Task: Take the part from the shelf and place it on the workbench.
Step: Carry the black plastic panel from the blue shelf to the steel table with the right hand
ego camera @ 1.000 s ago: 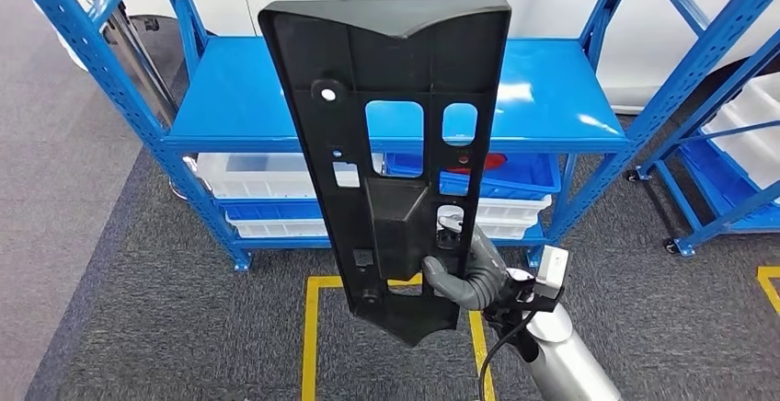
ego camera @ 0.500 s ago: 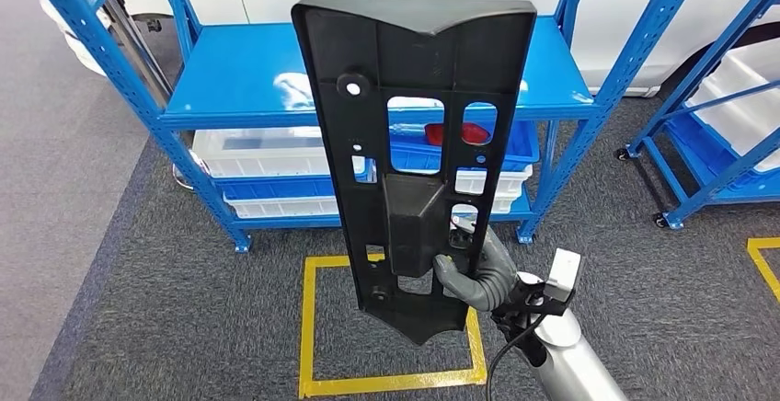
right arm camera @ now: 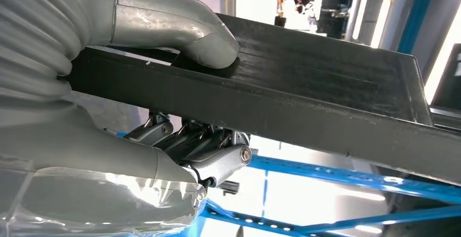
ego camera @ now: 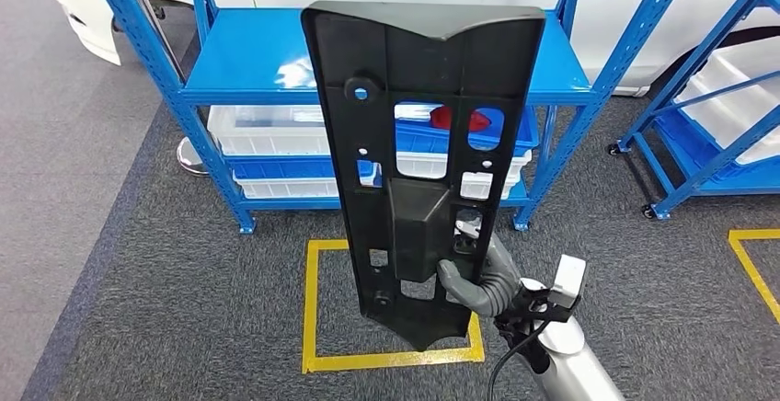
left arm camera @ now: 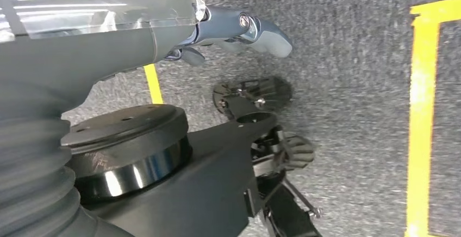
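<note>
The right hand [ego camera: 478, 277] grips the long black plastic panel [ego camera: 423, 143] near its lower edge, upright before the blue shelf [ego camera: 248, 61]; stiff and probably light, it looks top-heavy held so low, while the left hand [left arm camera: 239, 30] hangs empty, fingers apart.

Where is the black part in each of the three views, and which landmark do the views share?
Head view: the part stands upright in the middle, held near its lower end by the right hand.
Right wrist view: it crosses the picture as a long dark slab, with the thumb on it.
Left wrist view: not there.
Shared landmark: the blue shelf, also seen from the right wrist.
</note>
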Controlling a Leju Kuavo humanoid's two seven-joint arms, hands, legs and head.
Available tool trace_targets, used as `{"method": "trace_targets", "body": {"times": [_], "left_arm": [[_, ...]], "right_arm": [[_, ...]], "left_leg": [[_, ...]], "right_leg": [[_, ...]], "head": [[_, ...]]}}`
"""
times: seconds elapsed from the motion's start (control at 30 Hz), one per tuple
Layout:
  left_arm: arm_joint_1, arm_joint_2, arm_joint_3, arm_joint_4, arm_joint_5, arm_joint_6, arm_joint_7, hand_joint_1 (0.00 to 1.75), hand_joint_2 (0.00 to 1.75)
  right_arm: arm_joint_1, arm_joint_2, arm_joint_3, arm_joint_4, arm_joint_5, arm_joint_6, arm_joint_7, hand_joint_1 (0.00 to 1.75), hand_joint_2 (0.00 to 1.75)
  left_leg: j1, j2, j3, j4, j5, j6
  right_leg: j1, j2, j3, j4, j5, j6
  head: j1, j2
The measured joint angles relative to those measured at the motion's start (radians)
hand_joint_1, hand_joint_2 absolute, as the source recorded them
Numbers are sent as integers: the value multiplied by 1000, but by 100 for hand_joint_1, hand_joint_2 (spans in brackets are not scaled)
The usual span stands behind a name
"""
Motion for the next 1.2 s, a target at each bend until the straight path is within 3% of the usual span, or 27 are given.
{"method": "trace_targets", "body": {"times": [0.03, 0.07, 0.13, 0.17, 0.2, 0.27, 0.33, 0.37, 0.43, 0.47, 0.5, 0.53, 0.57, 0.63, 0.7, 0.77, 0.83, 0.87, 0.93, 1.0, 1.03, 1.07, 1.13, 1.2], "left_arm": [[1, 0, -2, 0, -1, 0, 0, 0, 175], [1, 0, -5, 0, -2, 0, 1, 0, 175], [1, 0, -10, 0, -5, -1, 1, 0, 175], [1, 0, -11, 0, -6, -1, 2, 0, 175], [1, 0, -12, 0, -7, -1, 3, 0, 175], [-1, 0, -13, 0, -7, -1, 4, 0, 175], [-3, 0, -14, 0, -7, -1, 4, 0, 175], [-4, 0, -14, 0, -6, -1, 4, 0, 175], [-1, 0, -14, 0, -5, 0, 4, 0, 175], [0, 0, -14, 0, -5, 0, 4, 0, 175], [1, 0, -14, 0, -5, 1, 4, 0, 175], [2, 0, -14, 0, -5, 2, 4, 0, 175], [2, 0, -14, 0, -5, 3, 4, 0, 175], [2, 0, -14, 0, -5, 6, 4, 0, 175], [2, 1, -14, 0, -5, 8, 5, 0, 175], [2, 1, -14, 0, -5, 8, 7, 0, 175], [1, 0, -14, 0, -5, 9, 8, 0, 175], [0, 0, -14, 0, -5, 9, 8, 0, 175], [1, 0, -14, 0, -5, 9, 9, 0, 175], [3, 0, -14, 0, -5, 9, 9, 0, 175], [3, 0, -14, 0, -5, 9, 9, 0, 175], [2, 0, -14, 0, -5, 9, 9, 0, 175], [0, 0, -14, 0, -5, 9, 9, 0, 175], [-1, 0, -14, 0, -5, 9, 9, 0, 175]], "right_arm": [[4, -2, -1, 0, -4, 1, 4, 138, 175], [6, -4, -2, -1, -8, 1, 7, 138, 175], [7, -7, -3, -4, -12, 1, 11, 138, 175], [7, -7, -4, -5, -13, 1, 12, 138, 175], [7, -7, -4, -7, -14, 1, 13, 138, 175], [8, -8, -5, -8, -16, 1, 17, 138, 175], [6, -8, -6, -8, -19, 1, 21, 138, 175], [4, -8, -6, -9, -20, 1, 22, 138, 175], [2, -6, -6, -9, -21, 3, 24, 138, 175], [3, -6, -6, -9, -22, 5, 25, 138, 175], [3, -6, -6, -8, -22, 6, 27, 138, 175], [3, -6, -6, -8, -22, 8, 28, 138, 175], [3, -6, -6, -8, -22, 9, 28, 138, 175], [1, -6, -6, -8, -24, 11, 29, 138, 175], [-1, -6, -5, -9, -25, 12, 29, 138, 175], [-2, -6, -6, -9, -27, 12, 29, 138, 175], [-1, -7, -7, -9, -28, 12, 29, 138, 175], [-3, -8, -7, -9, -28, 12, 29, 138, 175], [-6, -8, -8, -9, -29, 12, 29, 138, 175], [-5, -7, -8, -9, -30, 11, 30, 138, 175], [-5, -7, -8, -9, -30, 11, 31, 138, 175], [-5, -7, -8, -9, -30, 11, 32, 138, 175], [-6, -7, -8, -9, -31, 11, 32, 138, 175], [-7, -7, -8, -12, -31, 11, 33, 138, 175]], "left_leg": [[0, 5, -5, 3, 2, 0], [-1, 10, -9, 7, 2, -2], [-5, 22, -13, 14, 0, -7], [-8, 29, -15, 17, -1, -11], [-10, 36, -17, 19, -2, -15], [-12, 51, -19, 20, -4, -25], [-10, 33, -32, 50, -29, -37], [-7, 16, -51, 93, -56, -42], [-2, -10, -113, 229, -120, -50], [0, -13, -142, 288, -138, -53], [2, -14, -157, 318, -138, -54], [3, -14, -154, 307, -117, -54], [5, -19, -132, 257, -80, -53], [10, -56, -75, 121, -12, -49], [12, -87, -47, 49, 7, -43], [11, -79, -45, 39, 6, -34], [12, -58, -45, 30, 15, -19], [13, -46, -46, 25, 19, -13], [10, -22, -49, 24, 22, -7], [8, 2, -51, 26, 22, -7], [7, 13, -52, 26, 21, -7], [7, 23, -51, 27, 21, -8], [3, 40, -48, 28, 18, -12], [-2, 55, -47, 29, 15, -19]], "right_leg": [[0, -1, 24, -25, 15, -1], [1, -8, 66, -87, 42, -4], [9, -39, 149, -226, 78, -16], [13, -52, 170, -267, 84, -24], [18, -57, 175, -284, 82, -32], [18, -42, 170, -288, 87, -46], [12, -26, 167, -295, 94, -59], [8, -18, 167, -298, 98, -65], [8, -1, 162, -298, 102, -69], [8, 9, 160, -297, 103, -69], [8, 19, 159, -296, 104, -69], [8, 30, 158, -295, 104, -67], [7, 40, 158, -293, 105, -66], [8, 60, 155, -286, 105, -60], [8, 80, 143, -280, 109, -47], [4, 98, 133, -281, 117, -31], [4, 81, 121, -265, 104, -19], [4, 60, 105, -230, 81, -15], [2, 21, 50, -105, 13, -8], [-1, 10, 9, -6, -20, -3], [-1, 7, 15, -8, -9, -2], [-1, 2, 42, -52, 17, -4], [6, -33, 122, -195, 72, -14], [16, -59, 162, -278, 91, -29]], "head": [[0, 0], [0, 0], [0, 0], [0, 0], [0, 0], [0, 0], [0, 0], [0, 0], [0, 0], [0, 0], [0, 0], [0, 0], [0, 0], [0, 0], [0, 0], [0, 0], [0, 0], [0, 0], [0, 0], [0, 0], [0, 0], [0, 0], [0, 0], [0, 0]]}}
